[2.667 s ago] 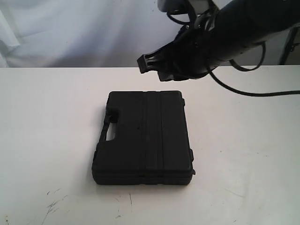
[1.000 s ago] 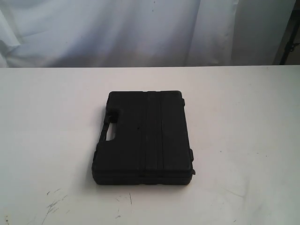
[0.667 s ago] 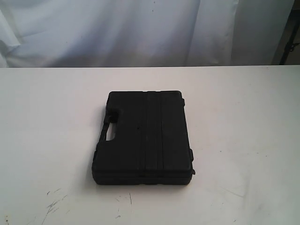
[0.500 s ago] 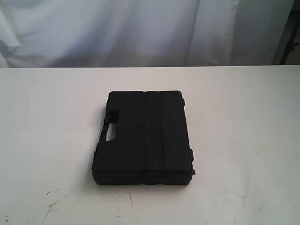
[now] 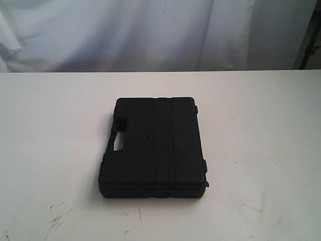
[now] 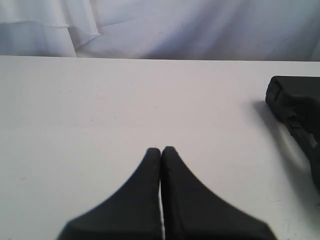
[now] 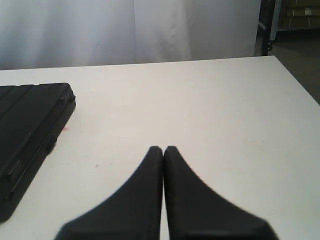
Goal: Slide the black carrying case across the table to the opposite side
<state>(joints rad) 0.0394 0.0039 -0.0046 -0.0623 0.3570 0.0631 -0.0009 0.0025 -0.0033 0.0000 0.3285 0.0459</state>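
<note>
The black carrying case (image 5: 154, 146) lies flat near the middle of the white table (image 5: 261, 130), its handle cut-out facing left in the exterior view. No arm shows in that view. One corner of the case (image 6: 296, 107) shows in the left wrist view, well to one side of my left gripper (image 6: 161, 149), which is shut with nothing in it. The right wrist view holds the case's long edge (image 7: 27, 135), apart from my right gripper (image 7: 163, 148), also shut and empty above bare tabletop.
Dark scratch marks (image 5: 57, 217) mark the table's near left part. A small red spot (image 7: 65, 129) lies beside the case. White cloth (image 5: 125, 30) hangs behind the far edge. The table's corner and a dark floor (image 7: 300, 60) show in the right wrist view.
The right arm that hung over the far side of the case 2.7 s ago has left the exterior view. The case has not moved in the last second.
</note>
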